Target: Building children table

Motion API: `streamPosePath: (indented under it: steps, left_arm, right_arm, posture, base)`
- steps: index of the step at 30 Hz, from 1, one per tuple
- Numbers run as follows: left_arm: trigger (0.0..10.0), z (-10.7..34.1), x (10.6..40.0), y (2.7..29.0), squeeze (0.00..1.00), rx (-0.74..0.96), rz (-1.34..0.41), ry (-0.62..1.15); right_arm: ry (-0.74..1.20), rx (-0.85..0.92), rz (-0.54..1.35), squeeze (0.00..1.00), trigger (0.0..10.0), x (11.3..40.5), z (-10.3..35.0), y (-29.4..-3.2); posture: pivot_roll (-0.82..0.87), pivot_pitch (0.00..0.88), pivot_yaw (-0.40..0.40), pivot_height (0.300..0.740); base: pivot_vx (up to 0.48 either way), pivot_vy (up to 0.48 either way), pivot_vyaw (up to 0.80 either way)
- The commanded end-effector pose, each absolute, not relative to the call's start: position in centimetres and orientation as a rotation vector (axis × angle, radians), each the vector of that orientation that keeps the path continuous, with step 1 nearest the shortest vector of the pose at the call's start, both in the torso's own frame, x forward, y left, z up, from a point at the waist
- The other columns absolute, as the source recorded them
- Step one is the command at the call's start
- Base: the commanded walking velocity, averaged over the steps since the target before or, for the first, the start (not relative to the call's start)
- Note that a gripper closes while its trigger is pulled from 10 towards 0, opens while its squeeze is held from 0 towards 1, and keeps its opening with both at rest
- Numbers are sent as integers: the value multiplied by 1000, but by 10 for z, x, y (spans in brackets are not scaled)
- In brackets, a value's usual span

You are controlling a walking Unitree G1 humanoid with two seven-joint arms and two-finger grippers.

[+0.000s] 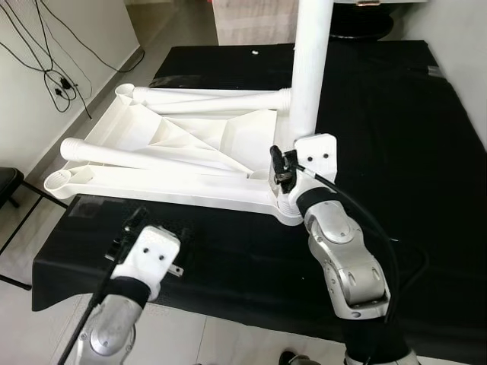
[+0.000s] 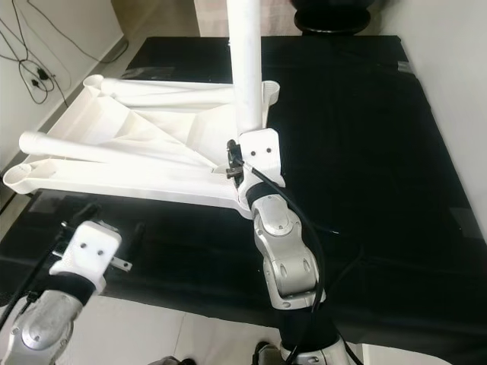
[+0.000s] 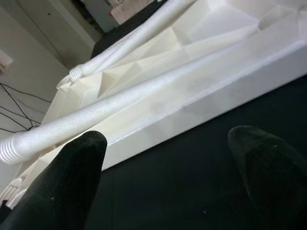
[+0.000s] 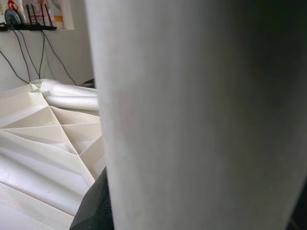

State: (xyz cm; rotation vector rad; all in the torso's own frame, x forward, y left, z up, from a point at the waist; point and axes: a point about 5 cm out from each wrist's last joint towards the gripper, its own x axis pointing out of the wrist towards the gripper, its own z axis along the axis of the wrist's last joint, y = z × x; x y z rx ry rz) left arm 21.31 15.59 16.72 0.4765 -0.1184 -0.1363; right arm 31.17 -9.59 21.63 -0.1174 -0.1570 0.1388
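Two silver arms — white wrist housings with screw holes, black cables, black fingers (image 3: pixel 62 187)

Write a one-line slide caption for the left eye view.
Right gripper steadies an upright table leg on the upturned white tabletop.

A black cloth (image 1: pixel 396 129) covers the worktop. Black cables (image 1: pixel 53 72) hang against the white wall (image 1: pixel 46 114) on the left, above a pale tiled floor (image 1: pixel 30 194). A black stool (image 1: pixel 7 186) stands at the left edge. A dark round object (image 1: pixel 361 23) sits beyond the cloth.
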Motion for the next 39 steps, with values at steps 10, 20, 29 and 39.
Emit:
streamPosePath:
  steps: [10, 20, 29, 39]
  left_arm:
    - [10000, 171, 220, 166, 0, 467, -100, -129]
    - [10000, 173, 220, 165, 0, 457, -93, -137]
    - [10000, 172, 219, 163, 0, 451, -103, -133]
    - [10000, 166, 213, 137, 0, 336, -349, -90]
  right_arm:
    - [-121, -131, 124, 0, 10000, 323, 211, -101]
    - [-183, -131, 136, 0, 10000, 327, 233, -104]
    - [-189, -101, 149, 0, 10000, 327, 237, -104]
    - [-117, 159, 562, 0, 10000, 327, 228, -80]
  posture:
    - [57, 136, 52, 740]
    - [56, 140, 44, 740]
    - [57, 148, 48, 740]
    - [61, 144, 49, 740]
  base:
    - [0, 0, 0]
    - [0, 0, 0]
    - [0, 0, 0]
    - [0, 0, 0]
